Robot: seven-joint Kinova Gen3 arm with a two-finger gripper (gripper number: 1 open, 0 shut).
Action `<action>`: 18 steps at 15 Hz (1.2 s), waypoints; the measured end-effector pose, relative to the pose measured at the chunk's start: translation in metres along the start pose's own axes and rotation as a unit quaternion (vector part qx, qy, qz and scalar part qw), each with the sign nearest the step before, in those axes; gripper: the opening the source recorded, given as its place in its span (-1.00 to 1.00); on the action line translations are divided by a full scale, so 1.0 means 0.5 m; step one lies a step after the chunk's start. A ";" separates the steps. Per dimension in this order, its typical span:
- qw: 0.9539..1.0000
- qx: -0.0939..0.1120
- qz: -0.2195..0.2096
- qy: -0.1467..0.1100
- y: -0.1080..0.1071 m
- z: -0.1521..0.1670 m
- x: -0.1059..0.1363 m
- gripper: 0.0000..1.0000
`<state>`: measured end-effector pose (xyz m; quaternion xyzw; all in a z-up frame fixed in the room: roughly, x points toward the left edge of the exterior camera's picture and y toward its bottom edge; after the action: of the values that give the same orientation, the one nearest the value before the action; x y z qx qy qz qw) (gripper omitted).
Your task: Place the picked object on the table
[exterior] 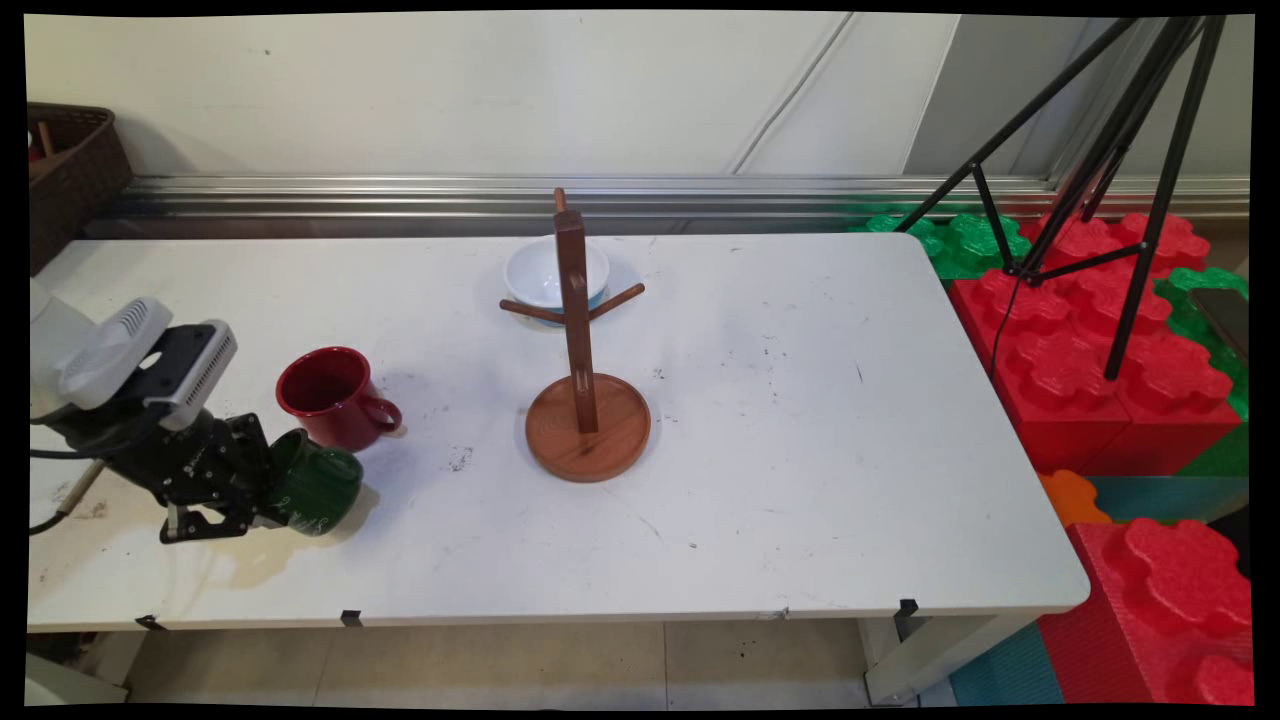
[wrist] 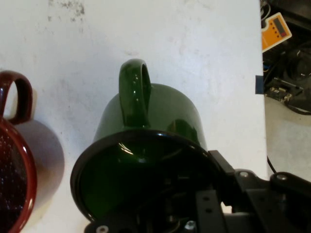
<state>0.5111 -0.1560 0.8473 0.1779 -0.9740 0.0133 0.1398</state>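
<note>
Green mug on its side, rim clamped in the tool, beside red mug.

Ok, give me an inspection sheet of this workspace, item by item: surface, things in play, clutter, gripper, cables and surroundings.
Surface: white table, scuffed, with dark specks.
Things in play: green mug tipped on its side in the gripper, handle up in the hand view; red mug upright just behind it, apart from it.
Clutter: wooden mug tree mid-table with bare pegs; white bowl behind it.
Gripper: black gripper low at the table's left, jaws shut on the green mug's rim, one inside the mouth.
Cables: black cable hanging from the arm.
Surroundings: wicker basket far left; black tripod on red foam blocks at right.
</note>
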 end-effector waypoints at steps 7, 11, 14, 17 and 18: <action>1.000 0.000 -0.003 -0.008 0.002 0.016 -0.010 -1.00; 1.000 -0.001 -0.003 -0.010 0.003 0.021 -0.015 -1.00; 1.000 -0.001 -0.004 -0.011 0.004 0.024 -0.017 -1.00; 1.000 -0.001 -0.005 -0.009 0.004 0.027 -0.017 1.00; 1.000 0.000 -0.005 -0.008 0.002 0.027 -0.016 1.00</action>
<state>0.5144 -0.1532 0.8321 0.1827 -0.9742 0.0110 0.1323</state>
